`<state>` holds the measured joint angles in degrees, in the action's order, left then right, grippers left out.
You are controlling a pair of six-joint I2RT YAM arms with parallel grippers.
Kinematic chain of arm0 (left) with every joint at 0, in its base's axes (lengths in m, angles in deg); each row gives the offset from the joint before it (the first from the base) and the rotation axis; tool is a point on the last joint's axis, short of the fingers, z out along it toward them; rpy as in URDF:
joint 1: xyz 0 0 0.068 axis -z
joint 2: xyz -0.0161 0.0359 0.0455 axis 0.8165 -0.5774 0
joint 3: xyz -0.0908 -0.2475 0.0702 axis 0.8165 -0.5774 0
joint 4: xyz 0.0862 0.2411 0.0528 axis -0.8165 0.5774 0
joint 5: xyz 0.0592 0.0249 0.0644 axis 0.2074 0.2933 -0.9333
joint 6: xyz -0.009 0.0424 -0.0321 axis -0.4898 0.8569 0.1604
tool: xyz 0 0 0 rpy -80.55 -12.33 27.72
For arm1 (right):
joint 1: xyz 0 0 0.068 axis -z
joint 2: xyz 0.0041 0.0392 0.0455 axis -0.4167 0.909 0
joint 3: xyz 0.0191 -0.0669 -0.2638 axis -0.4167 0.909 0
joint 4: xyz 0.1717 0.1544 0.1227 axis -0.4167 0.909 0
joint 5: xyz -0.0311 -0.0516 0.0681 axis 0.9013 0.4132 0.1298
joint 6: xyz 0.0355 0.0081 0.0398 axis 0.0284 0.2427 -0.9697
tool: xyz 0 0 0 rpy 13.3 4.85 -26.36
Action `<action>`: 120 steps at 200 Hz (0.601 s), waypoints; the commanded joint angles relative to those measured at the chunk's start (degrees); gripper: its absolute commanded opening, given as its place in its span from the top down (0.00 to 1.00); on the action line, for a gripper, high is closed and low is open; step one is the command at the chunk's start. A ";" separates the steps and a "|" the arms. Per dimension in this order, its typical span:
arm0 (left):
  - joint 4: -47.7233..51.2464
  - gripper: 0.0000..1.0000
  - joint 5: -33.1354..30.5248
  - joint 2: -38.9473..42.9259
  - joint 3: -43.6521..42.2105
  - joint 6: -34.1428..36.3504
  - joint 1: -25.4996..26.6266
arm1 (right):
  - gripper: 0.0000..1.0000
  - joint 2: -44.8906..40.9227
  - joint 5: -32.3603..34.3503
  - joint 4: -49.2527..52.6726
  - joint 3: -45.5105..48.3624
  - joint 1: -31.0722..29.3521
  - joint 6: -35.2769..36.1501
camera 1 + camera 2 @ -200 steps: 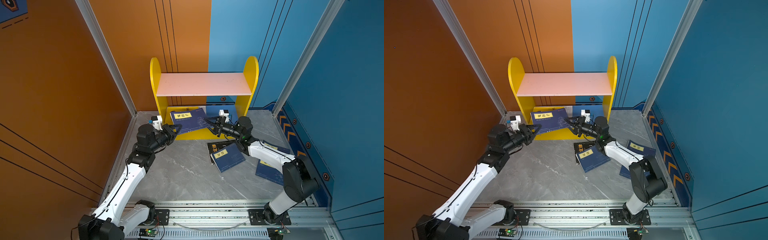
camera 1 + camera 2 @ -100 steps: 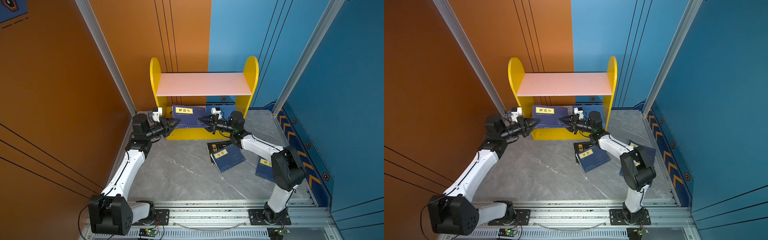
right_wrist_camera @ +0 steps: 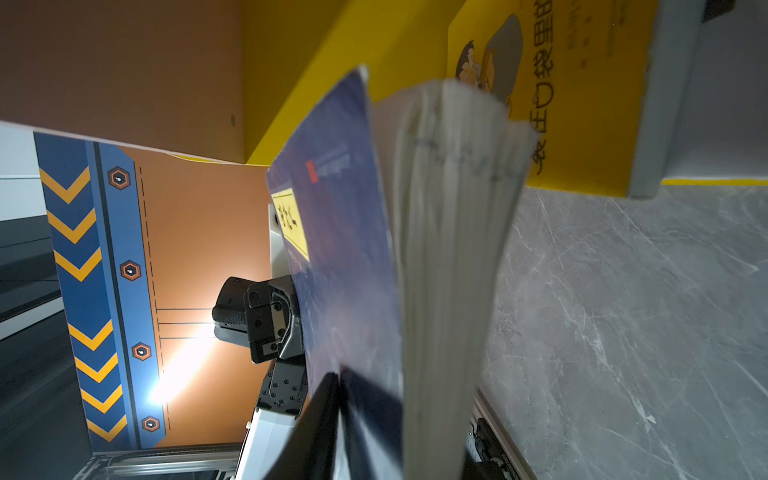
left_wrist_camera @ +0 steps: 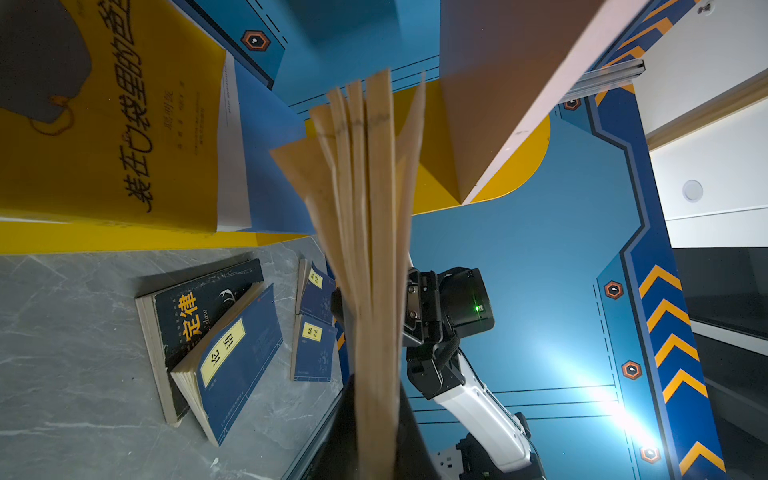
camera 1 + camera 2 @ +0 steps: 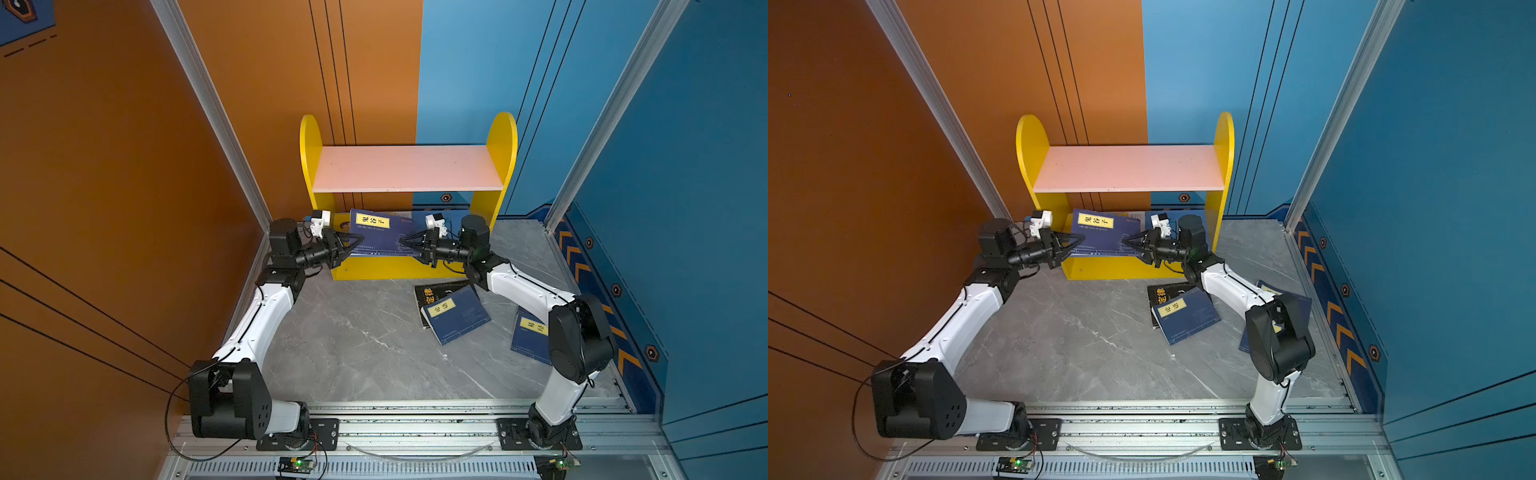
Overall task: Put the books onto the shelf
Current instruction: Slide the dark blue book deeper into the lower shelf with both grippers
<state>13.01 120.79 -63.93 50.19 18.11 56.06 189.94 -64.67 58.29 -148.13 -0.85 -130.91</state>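
A navy book with a yellow label (image 5: 382, 232) (image 5: 1100, 232) hangs between my two grippers at the mouth of the lower tier of the shelf (image 5: 407, 168) (image 5: 1129, 168). My left gripper (image 5: 355, 243) (image 5: 1077, 241) (image 4: 376, 436) is shut on its left edge, where the pages (image 4: 374, 249) fan out. My right gripper (image 5: 409, 243) (image 5: 1129, 242) (image 3: 395, 436) is part open around its right edge, cover (image 3: 345, 249) on one side, pages (image 3: 453, 249) on the other. A yellow book (image 4: 104, 116) (image 3: 582, 83) lies on the lower board atop a white one (image 4: 232, 166).
On the grey floor right of the middle lies a black book with orange characters (image 5: 432, 291) (image 4: 195, 307), with a navy book (image 5: 457, 316) (image 4: 237, 357) half over it. More navy books (image 5: 530, 336) (image 4: 311, 349) lie by the right wall, under my right arm. Walls close in on both sides.
The navy book has turned straighter between the grippers in the lower opening. The left arm has moved slightly forward.
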 commanded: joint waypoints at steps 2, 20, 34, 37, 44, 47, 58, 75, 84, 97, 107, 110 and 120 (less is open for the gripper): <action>-5.03 0.95 2.25 -0.01 3.76 0.97 -1.14 | 0.66 -1.83 -2.46 3.45 -0.77 0.40 1.89; -5.25 0.95 2.45 -0.57 4.34 1.15 -1.32 | 0.66 -2.18 -2.90 4.02 -0.41 0.51 1.92; -5.30 0.95 3.01 -1.19 4.99 1.45 -1.37 | 0.68 -2.76 -3.27 4.15 -0.11 0.56 1.92; -5.26 0.95 3.05 -1.30 5.04 1.41 -1.40 | 0.68 -2.88 -3.28 4.15 -0.03 0.60 1.92; -5.08 0.95 3.19 -1.62 5.30 1.62 -1.46 | 0.69 -3.14 -3.37 4.42 0.14 0.68 1.92; -5.10 0.96 3.21 -1.74 5.31 1.59 -1.49 | 0.69 -3.38 -3.44 4.46 0.20 0.67 1.92; -5.08 0.95 3.40 -2.33 5.66 1.58 -1.52 | 0.71 -3.90 -3.44 4.56 0.40 0.84 1.99; -5.16 0.96 3.54 -3.20 5.93 1.45 -1.66 | 0.76 -4.55 -3.37 4.86 0.37 1.12 2.27; -5.55 0.96 3.76 -3.66 6.08 1.29 -1.67 | 0.78 -4.64 -3.37 4.87 0.37 1.21 2.25; -5.85 0.96 3.96 -4.27 6.44 1.05 -1.67 | 0.80 -4.66 -3.26 4.94 0.29 1.21 2.19; -6.01 0.96 3.89 -4.49 6.66 1.01 -1.76 | 0.81 -4.78 -3.15 5.11 0.41 1.20 2.06; -5.94 0.97 3.89 -4.57 6.72 0.98 -1.76 | 0.81 -4.79 -3.13 5.16 0.47 1.19 2.02; -6.06 0.97 3.71 -4.74 6.87 0.96 -1.85 | 0.75 -4.97 -2.94 5.20 0.68 1.13 2.01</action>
<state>11.52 124.00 -68.23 54.08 18.33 55.10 186.44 -66.07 61.26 -148.11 0.33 -130.12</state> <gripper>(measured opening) 0.112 0.205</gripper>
